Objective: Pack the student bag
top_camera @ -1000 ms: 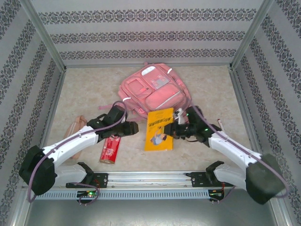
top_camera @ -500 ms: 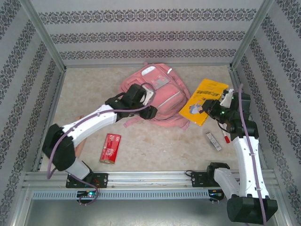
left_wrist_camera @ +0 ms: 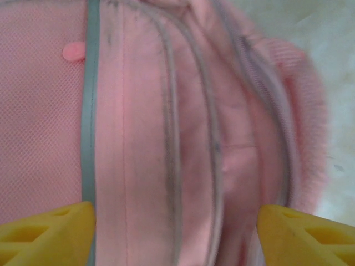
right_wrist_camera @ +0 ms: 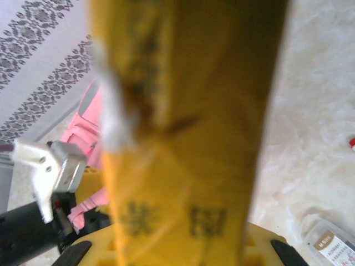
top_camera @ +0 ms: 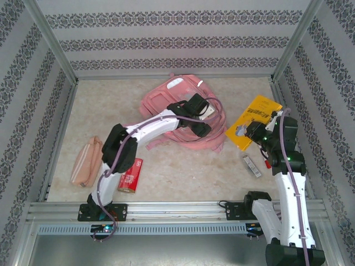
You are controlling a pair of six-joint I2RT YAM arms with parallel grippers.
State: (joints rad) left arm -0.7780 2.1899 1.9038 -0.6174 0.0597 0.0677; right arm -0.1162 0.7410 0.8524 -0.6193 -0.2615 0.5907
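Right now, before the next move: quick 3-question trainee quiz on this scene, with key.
1. Multiple choice: the right pincer holds A) a water bottle B) the yellow book C) nothing.
2. True or false: the left pincer is shut on the student bag.
3. Short answer: on which side of the table, the robot's left or right, does the tan pouch lie?
Key: 1 B. 2 False; it is open over the bag. 3 Left.

Print on the yellow book (right_wrist_camera: 183,138) and red packet (top_camera: 131,174) is unreadable.
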